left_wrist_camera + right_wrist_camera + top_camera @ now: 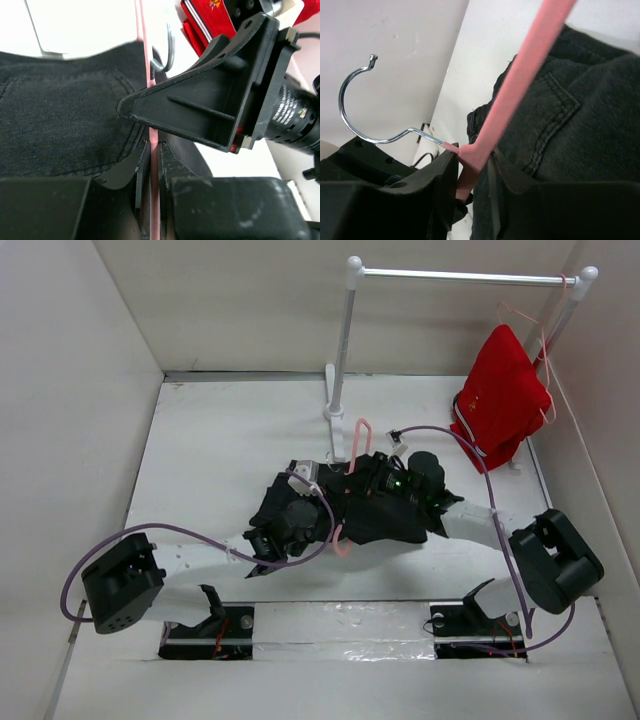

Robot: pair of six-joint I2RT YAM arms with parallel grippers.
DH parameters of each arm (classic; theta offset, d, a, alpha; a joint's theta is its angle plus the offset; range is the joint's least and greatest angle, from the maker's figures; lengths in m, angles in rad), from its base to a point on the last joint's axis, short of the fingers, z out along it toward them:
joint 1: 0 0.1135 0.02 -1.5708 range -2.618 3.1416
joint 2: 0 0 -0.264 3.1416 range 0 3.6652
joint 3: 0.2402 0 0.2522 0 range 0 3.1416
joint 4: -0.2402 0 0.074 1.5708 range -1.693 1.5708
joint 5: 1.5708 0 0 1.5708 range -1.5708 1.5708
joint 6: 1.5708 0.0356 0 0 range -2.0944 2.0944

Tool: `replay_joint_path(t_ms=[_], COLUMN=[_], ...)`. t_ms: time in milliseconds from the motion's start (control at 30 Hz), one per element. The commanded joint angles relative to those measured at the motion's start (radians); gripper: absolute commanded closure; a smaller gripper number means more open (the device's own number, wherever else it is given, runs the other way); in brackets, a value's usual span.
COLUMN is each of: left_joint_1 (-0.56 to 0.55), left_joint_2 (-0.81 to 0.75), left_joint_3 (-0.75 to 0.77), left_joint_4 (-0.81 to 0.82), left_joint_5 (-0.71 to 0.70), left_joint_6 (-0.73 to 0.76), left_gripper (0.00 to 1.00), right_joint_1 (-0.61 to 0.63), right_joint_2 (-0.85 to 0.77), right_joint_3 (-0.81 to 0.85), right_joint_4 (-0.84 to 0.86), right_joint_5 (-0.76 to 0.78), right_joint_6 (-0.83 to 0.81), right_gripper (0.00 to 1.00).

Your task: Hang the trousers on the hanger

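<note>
While L gripper point(153, 150) pinches hanger point(144, 45), R gripper point(472, 159) clamps it by trousers point(60, 120).

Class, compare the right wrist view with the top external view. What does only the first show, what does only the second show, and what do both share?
Only the right wrist view: the silver hook of the hanger, which I cannot pick out from above, the hanger's neck pinched between the fingers of the right hand, and pocket stitching on the trousers. Only the top external view: the rail, the red garment hanging from it, and the left arm. Both: the black trousers and the pink hanger.
</note>
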Motion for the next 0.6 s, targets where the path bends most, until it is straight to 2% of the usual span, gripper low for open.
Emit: replay_joint_path(t_ms=[0,67,200,267,300,367,433,567], left_joint_1=[-0.007,-0.007,-0.007,-0.007,-0.007,-0.007,-0.007,-0.007], left_joint_2=[-0.014,-0.023,-0.062,-0.085,-0.114,-0.165,-0.205,-0.308], left_joint_3=[0.063,0.071,0.083,0.086,0.088,0.092,0.092,0.1], left_joint_4=[0.145,0.144,0.111,0.088,0.079,0.046,0.026,-0.048], left_joint_5=[0.019,0.039,0.039,0.033,0.033,0.033,0.022,0.011], left_joint_6=[0.06,0.105,0.16,0.176,0.188,0.221,0.226,0.238], left_gripper=[1.0,1.0,0.99,0.88,0.79,0.7,0.66,0.64], right_joint_1=[-0.001,-0.01,-0.031,-0.044,-0.057,-0.076,-0.093,-0.162], right_joint_2=[0.014,0.022,0.018,0.002,-0.006,-0.018,-0.02,-0.005], right_joint_3=[0.022,-0.004,0.031,0.031,0.037,0.068,0.086,0.117], right_joint_4=[0.115,0.212,0.244,0.308,0.32,0.326,0.343,0.487], right_joint_5=[-0.05,-0.062,-0.111,-0.123,-0.122,-0.125,-0.132,-0.145], right_joint_6=[0.03,0.073,0.149,0.198,0.237,0.27,0.304,0.433], right_gripper=[0.81,0.87,0.96,0.99,1.0,1.0,1.0,1.0])
